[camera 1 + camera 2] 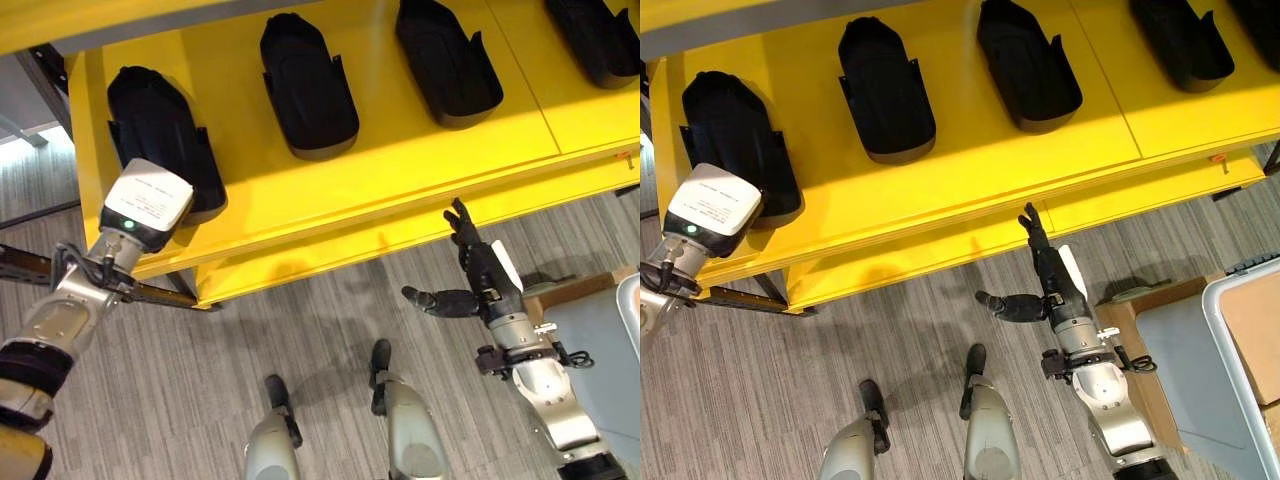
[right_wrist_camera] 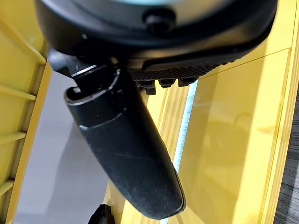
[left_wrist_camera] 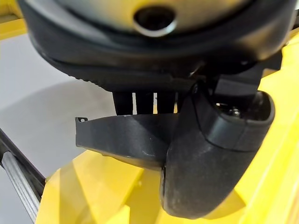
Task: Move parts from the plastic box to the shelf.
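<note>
Several black moulded parts lie in a row on the yellow shelf (image 1: 400, 170). At the shelf's left end my left hand (image 3: 210, 158) grips the leftmost part (image 1: 150, 125): in the left wrist view its wall (image 3: 126, 135) sits between the thumb and the fingers behind it. Below the shelf's front edge, my right hand (image 1: 485, 275) hangs over the floor, open, with straight fingers, the thumb spread and nothing in it. In the right wrist view the thumb (image 2: 126, 154) stands before the yellow shelf front.
Four more black parts (image 1: 305, 85) (image 1: 445, 60) (image 1: 595, 35) lie further right on the shelf, with bare yellow gaps between them. A white-rimmed plastic box (image 1: 1225, 330) stands at the far right beside a grey-blue panel (image 1: 1170, 350). Grey plank floor lies below.
</note>
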You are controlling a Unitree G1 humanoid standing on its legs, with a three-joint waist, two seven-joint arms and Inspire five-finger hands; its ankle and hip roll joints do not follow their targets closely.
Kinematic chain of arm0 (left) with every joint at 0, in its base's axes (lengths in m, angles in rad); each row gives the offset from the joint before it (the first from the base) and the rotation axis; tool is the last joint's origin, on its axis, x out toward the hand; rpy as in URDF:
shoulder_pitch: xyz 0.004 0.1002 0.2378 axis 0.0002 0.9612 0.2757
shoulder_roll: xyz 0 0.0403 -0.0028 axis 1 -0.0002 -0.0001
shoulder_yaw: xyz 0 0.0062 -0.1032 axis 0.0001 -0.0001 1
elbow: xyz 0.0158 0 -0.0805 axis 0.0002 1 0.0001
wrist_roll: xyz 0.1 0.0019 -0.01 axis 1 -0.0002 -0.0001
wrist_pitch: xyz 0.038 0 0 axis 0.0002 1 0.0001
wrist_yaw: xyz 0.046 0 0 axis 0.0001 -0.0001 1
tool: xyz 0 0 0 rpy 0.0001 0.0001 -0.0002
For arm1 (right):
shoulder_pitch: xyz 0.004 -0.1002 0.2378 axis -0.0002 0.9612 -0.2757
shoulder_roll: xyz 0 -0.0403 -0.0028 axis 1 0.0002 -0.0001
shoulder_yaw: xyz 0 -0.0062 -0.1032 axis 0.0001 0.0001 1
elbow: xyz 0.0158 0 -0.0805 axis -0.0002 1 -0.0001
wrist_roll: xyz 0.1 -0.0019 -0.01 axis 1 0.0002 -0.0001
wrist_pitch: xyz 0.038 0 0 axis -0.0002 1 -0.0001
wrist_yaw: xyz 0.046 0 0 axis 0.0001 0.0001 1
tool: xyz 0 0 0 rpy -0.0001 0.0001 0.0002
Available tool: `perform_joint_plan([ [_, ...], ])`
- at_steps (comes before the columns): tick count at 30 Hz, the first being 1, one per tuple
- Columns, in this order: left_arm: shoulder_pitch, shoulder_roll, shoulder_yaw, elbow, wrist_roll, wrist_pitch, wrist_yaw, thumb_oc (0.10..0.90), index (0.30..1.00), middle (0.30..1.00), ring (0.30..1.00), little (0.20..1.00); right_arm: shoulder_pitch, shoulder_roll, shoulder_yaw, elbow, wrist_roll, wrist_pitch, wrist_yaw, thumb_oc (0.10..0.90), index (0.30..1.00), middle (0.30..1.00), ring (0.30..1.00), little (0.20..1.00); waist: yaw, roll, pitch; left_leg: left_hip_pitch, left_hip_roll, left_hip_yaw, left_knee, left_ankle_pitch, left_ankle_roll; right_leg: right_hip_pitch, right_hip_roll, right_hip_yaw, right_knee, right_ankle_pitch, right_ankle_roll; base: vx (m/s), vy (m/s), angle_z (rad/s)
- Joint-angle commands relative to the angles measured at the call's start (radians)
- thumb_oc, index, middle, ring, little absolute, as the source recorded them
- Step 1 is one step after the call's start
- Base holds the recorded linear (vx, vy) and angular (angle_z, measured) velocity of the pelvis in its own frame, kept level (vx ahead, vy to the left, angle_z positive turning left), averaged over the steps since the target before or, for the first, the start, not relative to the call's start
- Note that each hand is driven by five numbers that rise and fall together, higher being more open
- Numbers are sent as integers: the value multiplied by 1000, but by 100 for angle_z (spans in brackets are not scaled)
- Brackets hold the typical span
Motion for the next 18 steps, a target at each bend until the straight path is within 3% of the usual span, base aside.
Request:
perform_joint_plan([
  [1,-32,112,47,17,-3,37,8,400,300,300,300,300,-14,-32,-85,-121,9,-117,-15,900,1000,1000,1000,1000,-22,-17,-78,-78,52,-58,111,-5,-35,-5,-113,104,11,42,137,-3,67,0],
  [5,-44,113,45,28,-4,43,6,400,300,300,300,300,-13,-33,-94,-120,3,-115,-19,900,1000,1000,1000,1000,-24,-18,-79,-92,46,-55,124,-10,-31,-12,-118,111,2,50,140,-2,42,-5],
  [6,-50,110,43,40,-3,49,10,759,802,802,802,802,-11,-31,-98,-119,1,-116,-24,900,1000,1000,1000,1000,-26,-19,-78,-97,42,-52,128,-13,-30,-14,-120,115,-3,54,140,2,44,-5],
  [7,-57,109,38,47,-2,53,11,900,1000,1000,1000,1000,-10,-31,-99,-120,-1,-116,-26,900,1000,1000,1000,1000,-27,-19,-78,-101,40,-52,132,-14,-28,-16,-122,117,-5,55,140,2,43,-6],
  [18,-47,144,42,34,9,39,-6,900,1000,1000,1000,1000,7,-40,-120,-123,-7,-109,-18,900,1000,1000,1000,1000,-23,-13,-85,-117,30,-52,153,-26,-25,-12,-130,129,-21,64,141,2,23,-4],
])
